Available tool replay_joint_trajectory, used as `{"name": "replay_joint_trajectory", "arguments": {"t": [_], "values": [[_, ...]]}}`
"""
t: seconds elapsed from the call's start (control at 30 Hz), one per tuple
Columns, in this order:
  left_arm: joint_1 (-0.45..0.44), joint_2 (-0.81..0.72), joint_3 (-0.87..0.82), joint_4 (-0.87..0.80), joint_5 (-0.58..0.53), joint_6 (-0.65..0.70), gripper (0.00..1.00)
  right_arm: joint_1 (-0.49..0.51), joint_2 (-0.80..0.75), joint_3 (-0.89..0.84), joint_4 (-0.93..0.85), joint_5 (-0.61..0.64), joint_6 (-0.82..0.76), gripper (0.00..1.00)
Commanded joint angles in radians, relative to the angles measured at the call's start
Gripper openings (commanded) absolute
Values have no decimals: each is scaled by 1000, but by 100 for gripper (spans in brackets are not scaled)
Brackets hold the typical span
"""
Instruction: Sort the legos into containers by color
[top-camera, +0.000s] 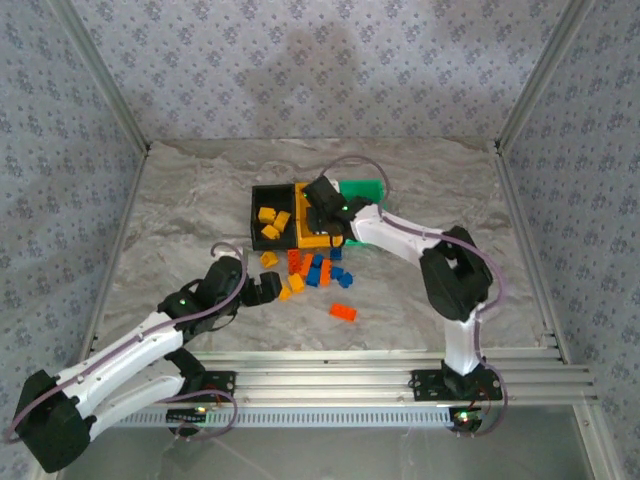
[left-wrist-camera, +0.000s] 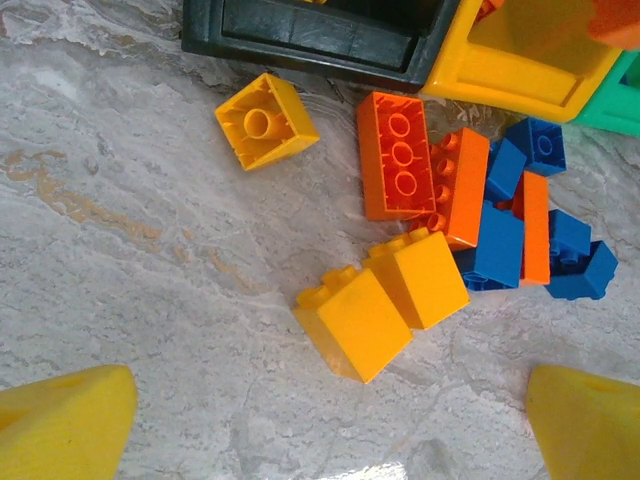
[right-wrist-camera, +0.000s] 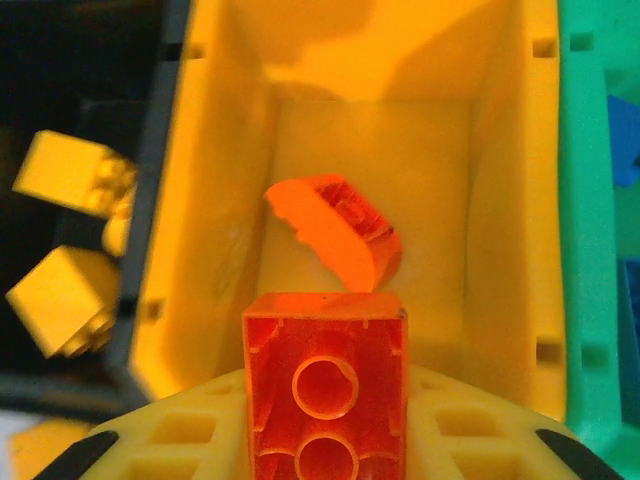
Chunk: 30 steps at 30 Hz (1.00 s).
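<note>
We find the sorting well short of finished on the marbled table (top-camera: 180, 200). The joined containers (top-camera: 255, 215) hold yellow bricks (right-wrist-camera: 70, 290) in the black bin and one red-orange brick (right-wrist-camera: 335, 235) in the yellow. The right gripper (right-wrist-camera: 325, 445) clamps another red-orange lego (right-wrist-camera: 325, 370) over the yellow bin. The left gripper (left-wrist-camera: 325, 425) hovers spread wide above the loose pile (left-wrist-camera: 470, 210) just beside the bins.

We see a marbled grey table (top-camera: 180, 200) carrying the joined containers (top-camera: 255, 215); just beside them, on their near side, lies a cluster of legos (top-camera: 312, 272), with one red-orange brick (top-camera: 343, 312) farther out, apart
</note>
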Motion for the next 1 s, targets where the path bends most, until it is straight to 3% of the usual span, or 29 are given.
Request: {"name": "replay_joint_trajectory", "arguments": {"t": [0.0, 0.2, 0.33, 0.43, 0.67, 0.97], "values": [[-6, -14, 7, -20, -3, -7, 100, -14, 71, 105, -28, 10, -37, 32], [-6, -13, 5, -21, -4, -7, 100, -46, 129, 179, -37, 27, -15, 41], [-5, -15, 8, -22, -4, -3, 100, -63, 120, 191, -14, 18, -9, 65], [-6, -16, 9, -22, -3, -2, 100, -63, 76, 170, 2, 21, -13, 76], [-6, -22, 14, -31, 0, -13, 100, -17, -141, -34, 89, 28, -6, 83], [-5, -47, 5, -38, -15, -19, 100, 130, -470, -436, 115, 57, 14, 85]]}}
